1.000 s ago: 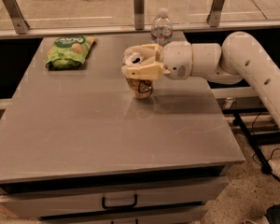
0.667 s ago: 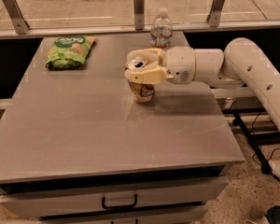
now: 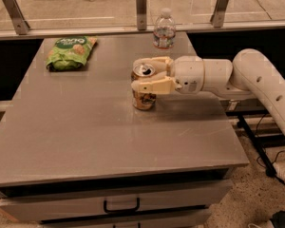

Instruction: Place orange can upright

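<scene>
Upper left of the frame: a green snack bag (image 3: 69, 52) lies flat on the grey desk (image 3: 85, 127). Centre of the frame: the orange can (image 3: 144, 99) stands upright, base on the desk surface, silver top with pull tab facing up. The end effector (image 3: 135, 75) is opening around the can's upper part, one finger on each side. Top centre, near the far desk edge: a clear water bottle (image 3: 164, 28), upright and apart from the can. Right: the white arm (image 3: 261, 77) reaches in horizontally.
</scene>
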`<state>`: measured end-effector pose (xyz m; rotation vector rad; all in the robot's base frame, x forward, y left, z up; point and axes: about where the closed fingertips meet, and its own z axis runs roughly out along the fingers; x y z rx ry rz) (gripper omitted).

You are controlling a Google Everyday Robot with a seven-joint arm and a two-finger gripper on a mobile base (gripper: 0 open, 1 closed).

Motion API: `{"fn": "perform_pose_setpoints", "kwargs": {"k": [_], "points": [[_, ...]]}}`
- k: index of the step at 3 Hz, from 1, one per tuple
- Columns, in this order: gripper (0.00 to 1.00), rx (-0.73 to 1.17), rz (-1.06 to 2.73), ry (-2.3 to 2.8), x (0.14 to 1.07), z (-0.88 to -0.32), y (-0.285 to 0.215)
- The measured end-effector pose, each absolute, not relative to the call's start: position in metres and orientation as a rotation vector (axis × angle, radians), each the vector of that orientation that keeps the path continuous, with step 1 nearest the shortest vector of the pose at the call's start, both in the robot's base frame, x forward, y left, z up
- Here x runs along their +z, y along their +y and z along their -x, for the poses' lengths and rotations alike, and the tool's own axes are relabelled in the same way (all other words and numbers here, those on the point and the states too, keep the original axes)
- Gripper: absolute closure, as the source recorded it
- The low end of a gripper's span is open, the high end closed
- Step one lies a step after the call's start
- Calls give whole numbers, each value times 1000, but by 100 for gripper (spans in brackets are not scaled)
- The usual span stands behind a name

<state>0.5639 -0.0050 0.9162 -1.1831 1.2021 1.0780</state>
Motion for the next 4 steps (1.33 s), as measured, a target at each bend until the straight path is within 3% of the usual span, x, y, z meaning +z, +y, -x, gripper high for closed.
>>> {"fn": "perform_pose_setpoints", "kwargs": {"k": [1,4], "points": [[0,1062,1185,1211,916,-564,-11],[0,847,1326,1280,978,-581,-60]]}}
